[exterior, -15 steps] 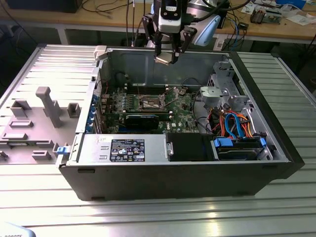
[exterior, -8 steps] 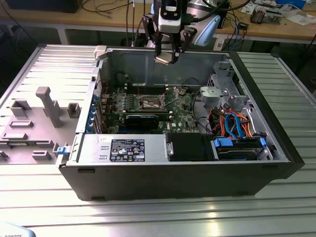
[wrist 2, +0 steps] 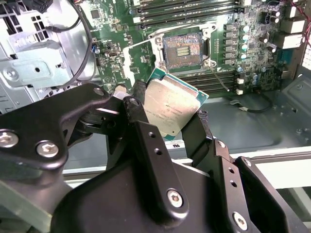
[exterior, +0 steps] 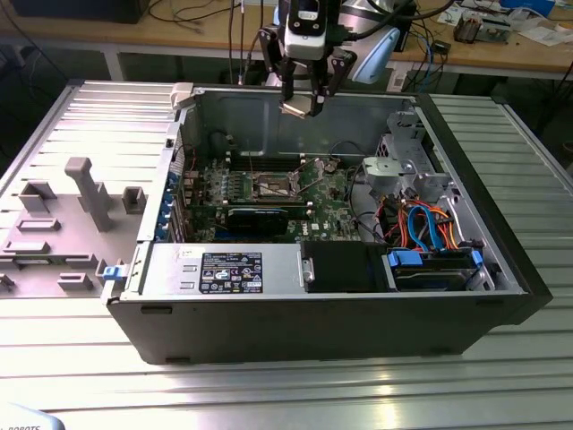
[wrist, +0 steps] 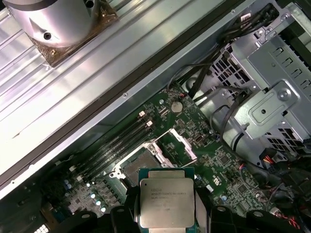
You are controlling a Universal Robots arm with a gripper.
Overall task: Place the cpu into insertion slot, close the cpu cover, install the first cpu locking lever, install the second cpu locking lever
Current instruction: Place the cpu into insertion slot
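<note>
High above the open computer case (exterior: 295, 318), my gripper (exterior: 303, 103) is shut on the cpu (exterior: 298, 108). Both wrist views show the cpu (wrist 2: 170, 107) (wrist: 166, 201) as a flat square chip with a dull silver top and a green edge, pinched at two opposite sides by the black fingers (wrist 2: 137, 94) (wrist: 204, 208). The insertion slot (exterior: 272, 186) (wrist 2: 183, 48) (wrist: 138, 166) lies bare on the green board below, its dark centre exposed. The cpu cover (wrist: 184, 144) stands hinged open beside the slot.
Long memory slots (wrist 2: 187, 9) run beside the socket. A black card with a green stripe (exterior: 260, 218) lies nearer the case front. A metal drive cage (exterior: 407, 166) and orange and blue cables (exterior: 425, 224) fill the exterior view's right. A grey fixture (exterior: 81, 206) sits on the table's left.
</note>
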